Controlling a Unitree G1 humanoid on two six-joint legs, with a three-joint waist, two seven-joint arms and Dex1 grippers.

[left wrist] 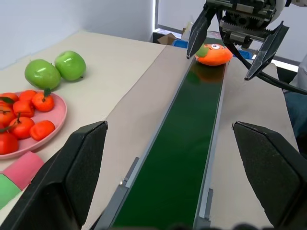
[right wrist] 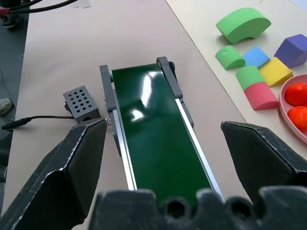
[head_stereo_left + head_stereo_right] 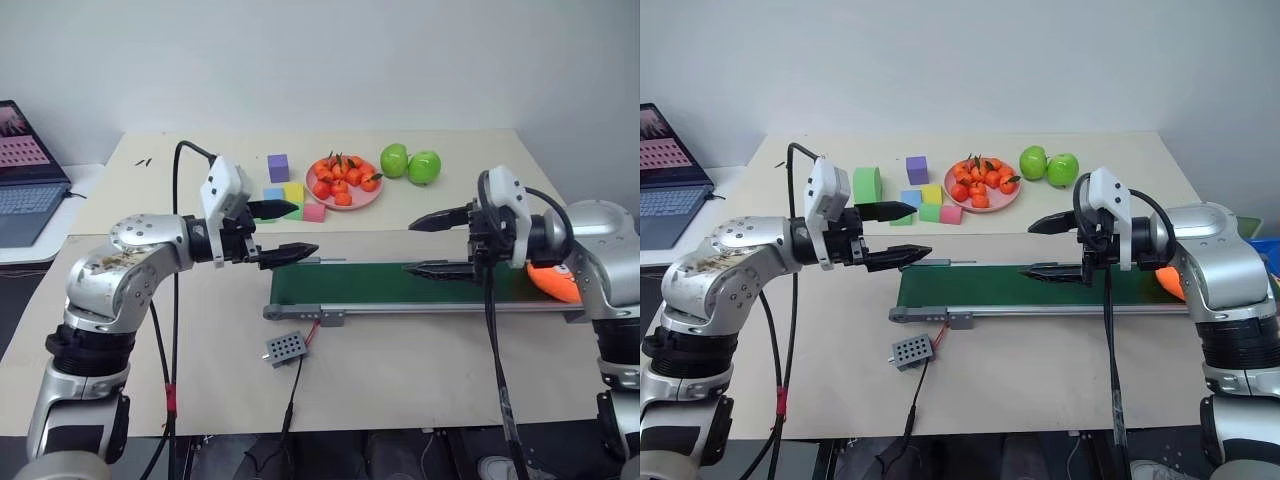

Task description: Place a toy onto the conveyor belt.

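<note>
The toy (image 1: 214,53) lies on the far right end of the conveyor belt (image 3: 400,283), its green leaf and small face showing in the left wrist view. It looks light, soft and squashy, unlikely to slip or be harmed by a firm squeeze; the plump orange middle seems the best place to take hold, since the leaf top would likely flop. The right end effector (image 3: 440,245) hangs over the belt just beside the toy, fingers spread apart and empty. The left end effector (image 3: 285,232) hovers over the belt's other end, also wide apart, holding nothing.
</note>
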